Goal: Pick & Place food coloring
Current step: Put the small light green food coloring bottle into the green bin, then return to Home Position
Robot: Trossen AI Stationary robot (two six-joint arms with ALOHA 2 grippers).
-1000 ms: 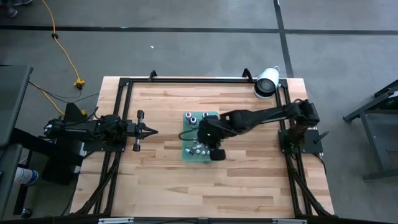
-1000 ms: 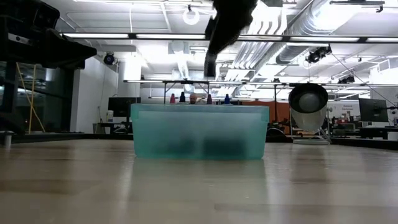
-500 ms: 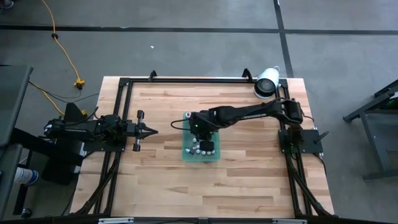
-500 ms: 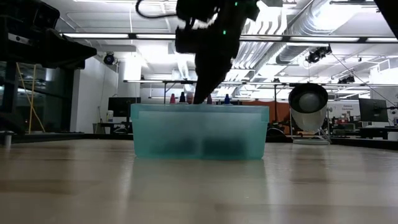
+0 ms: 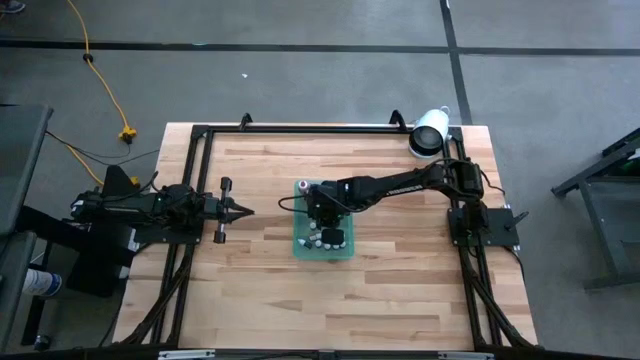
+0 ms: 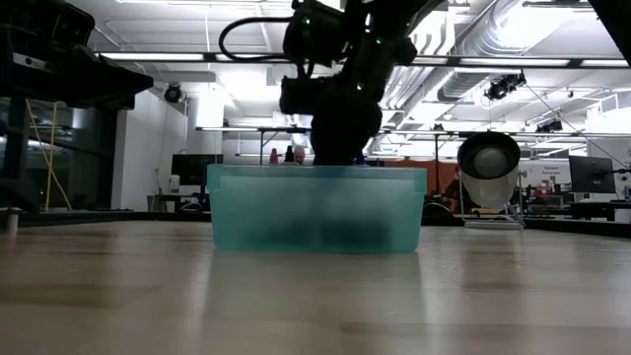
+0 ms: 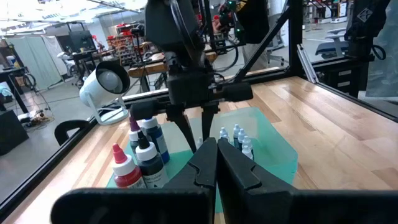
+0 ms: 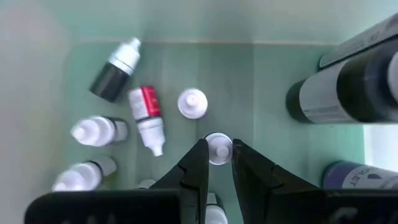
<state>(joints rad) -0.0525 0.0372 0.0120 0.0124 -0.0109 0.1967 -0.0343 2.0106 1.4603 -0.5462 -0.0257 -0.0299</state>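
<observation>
Green translucent tray at table centre holds the food coloring; one upright white-capped bottle is seen straight below the right end effector, fingers parted around it. The left end effector, closed, is parked well left.

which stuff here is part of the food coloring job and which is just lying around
Part of the job:
- food coloring bottles
- green tray holding them
- right gripper, lowered into the tray with its fingertips on either side of a small white-capped bottle

Just lying about:
- white cylinder at the table's far right corner
- left gripper, waiting at the left
</observation>
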